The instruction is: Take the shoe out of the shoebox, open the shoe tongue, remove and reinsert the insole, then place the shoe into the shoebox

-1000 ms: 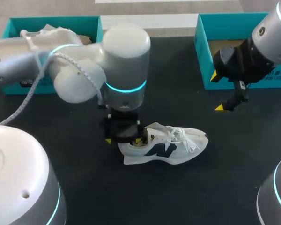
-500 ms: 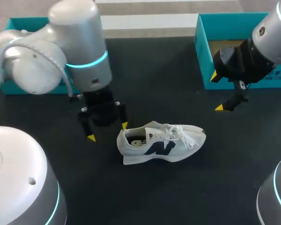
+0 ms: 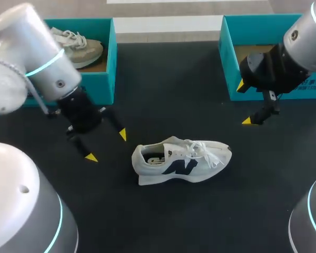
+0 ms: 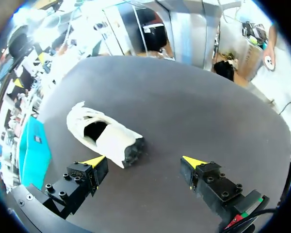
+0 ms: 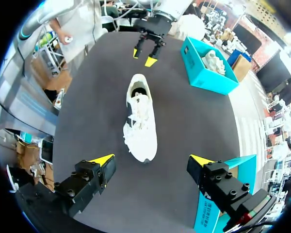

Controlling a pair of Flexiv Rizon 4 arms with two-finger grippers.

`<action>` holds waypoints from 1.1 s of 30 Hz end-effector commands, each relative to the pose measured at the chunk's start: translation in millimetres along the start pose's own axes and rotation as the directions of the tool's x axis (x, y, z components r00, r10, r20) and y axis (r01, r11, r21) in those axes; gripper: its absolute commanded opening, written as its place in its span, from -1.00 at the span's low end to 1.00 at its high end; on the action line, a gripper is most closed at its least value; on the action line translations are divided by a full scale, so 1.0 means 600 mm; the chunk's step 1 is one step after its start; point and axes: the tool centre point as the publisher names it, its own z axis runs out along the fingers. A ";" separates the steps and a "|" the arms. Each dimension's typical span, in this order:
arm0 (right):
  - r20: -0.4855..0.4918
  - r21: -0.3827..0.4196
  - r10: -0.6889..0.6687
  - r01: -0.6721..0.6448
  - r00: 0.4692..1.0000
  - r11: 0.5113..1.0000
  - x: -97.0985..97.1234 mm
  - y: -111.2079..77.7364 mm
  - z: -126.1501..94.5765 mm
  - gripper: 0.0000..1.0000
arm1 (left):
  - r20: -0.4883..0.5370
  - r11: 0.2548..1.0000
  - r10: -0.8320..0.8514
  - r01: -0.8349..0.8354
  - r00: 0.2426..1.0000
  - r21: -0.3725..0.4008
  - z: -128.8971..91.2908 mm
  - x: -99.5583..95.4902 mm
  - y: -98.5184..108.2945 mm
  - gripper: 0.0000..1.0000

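The white lace-up sneaker with a dark side logo [image 3: 181, 161] stands on its sole on the black tabletop [image 3: 168, 84], outside the teal cardboard shoebox [image 3: 229, 68] on the right, while the left gripper [image 3: 106, 146] near its heel and the right gripper [image 5: 151, 160] off beyond its toe both hang with fingers spread wide, empty.

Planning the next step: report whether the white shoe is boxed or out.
Out. The white shoe stands on the black table, outside the left shoebox and right shoebox.

Head cam looks down from above/behind; wrist cams sit low, nearer; all 3 share shoe [image 3: 181, 161].
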 end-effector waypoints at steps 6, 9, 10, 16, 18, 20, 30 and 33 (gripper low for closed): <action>-0.002 0.002 0.000 0.000 1.000 1.000 -0.002 0.001 0.003 1.00 | 0.285 0.934 -0.348 0.307 0.893 0.181 -0.012 0.017 0.000 1.00; -0.002 0.002 0.000 0.000 1.000 1.000 -0.002 0.001 0.003 1.00 | 0.319 0.901 -0.430 0.377 0.845 0.217 -0.023 0.019 -0.001 1.00; -0.002 0.002 0.000 0.000 1.000 1.000 -0.002 0.001 0.003 1.00 | 0.318 0.881 -0.469 0.408 0.824 0.241 -0.024 0.020 -0.001 1.00; -0.002 0.002 0.000 0.000 1.000 1.000 -0.002 0.001 0.003 1.00 | 0.316 0.847 -0.526 0.453 0.790 0.278 -0.022 0.024 0.004 1.00; -0.002 0.002 0.000 0.000 1.000 1.000 -0.002 0.001 0.003 1.00 | 0.316 0.847 -0.526 0.453 0.790 0.278 -0.022 0.024 0.004 1.00; -0.002 0.002 0.000 0.000 1.000 1.000 -0.002 0.001 0.003 1.00 | 0.316 0.847 -0.526 0.453 0.790 0.278 -0.022 0.024 0.004 1.00; -0.002 0.002 0.000 0.000 1.000 1.000 -0.002 0.001 0.003 1.00 | 0.328 0.814 -0.572 0.475 0.751 0.334 0.007 0.033 0.011 1.00; -0.002 0.002 0.000 0.000 1.000 1.000 -0.002 0.001 0.003 1.00 | 0.337 0.790 -0.605 0.491 0.721 0.367 0.028 0.035 0.015 1.00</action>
